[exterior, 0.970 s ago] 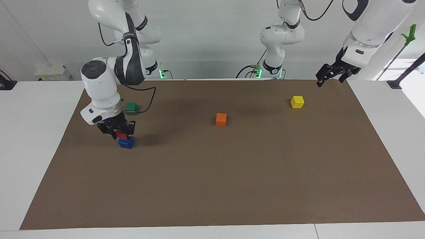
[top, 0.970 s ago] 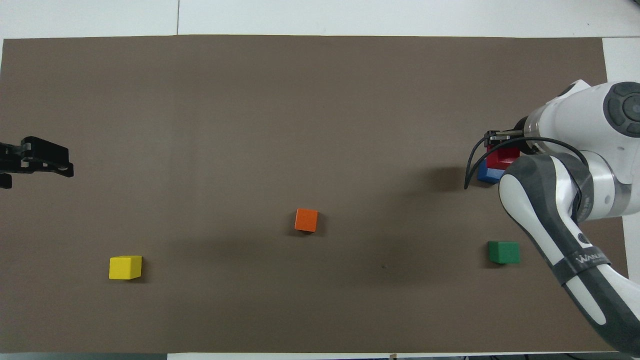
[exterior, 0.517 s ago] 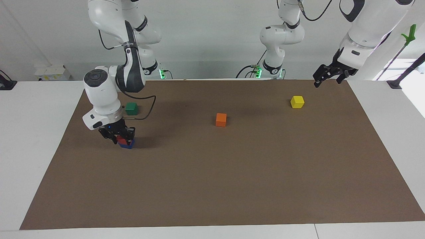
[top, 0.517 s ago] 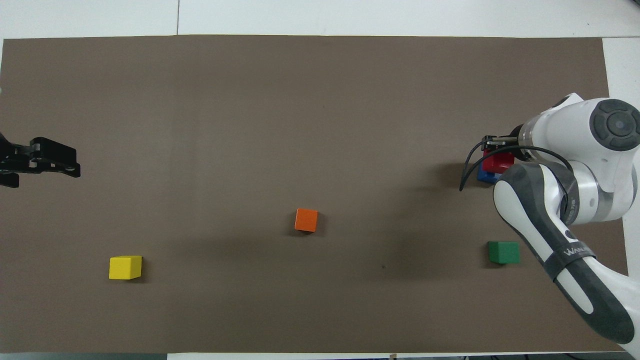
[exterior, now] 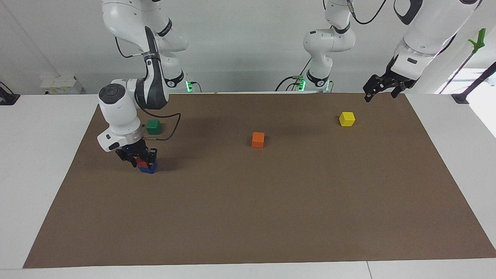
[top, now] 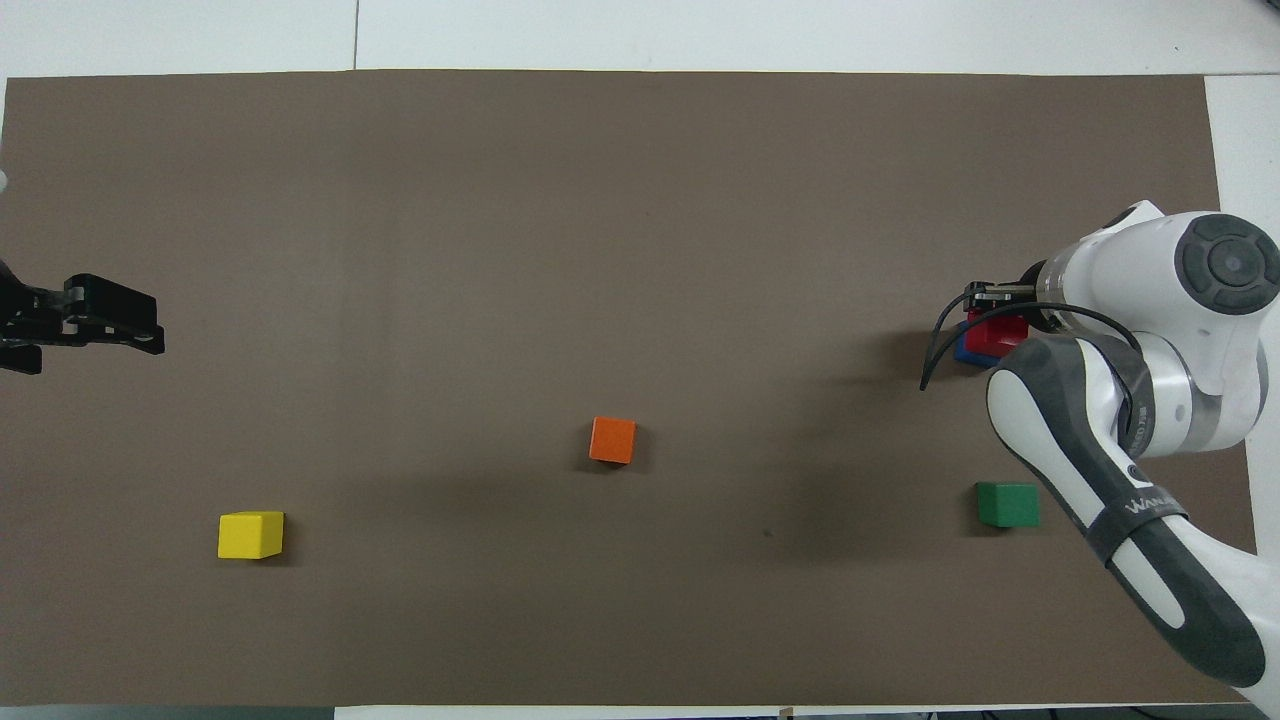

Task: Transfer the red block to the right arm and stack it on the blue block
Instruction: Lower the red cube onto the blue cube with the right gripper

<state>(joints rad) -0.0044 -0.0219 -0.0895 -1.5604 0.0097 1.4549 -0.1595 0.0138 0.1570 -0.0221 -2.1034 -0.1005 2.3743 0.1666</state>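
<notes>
Lowering over the last second, the right gripper (exterior: 141, 159) has brought the red block (exterior: 142, 163) down onto the blue block (exterior: 148, 168), which sits toward the right arm's end of the table. The stack looks made, so only letting go seems left. The gripper is clenched on the red block, wrist bent steeply down, elbow folded above the green block (exterior: 154, 126). The left gripper (exterior: 381, 86) waits, released, raised over the mat's edge near the yellow block (exterior: 347, 118).

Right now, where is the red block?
The red block sits on the blue block at the right arm's end of the table, clamped in the right gripper, with the green block nearer the robots.
</notes>
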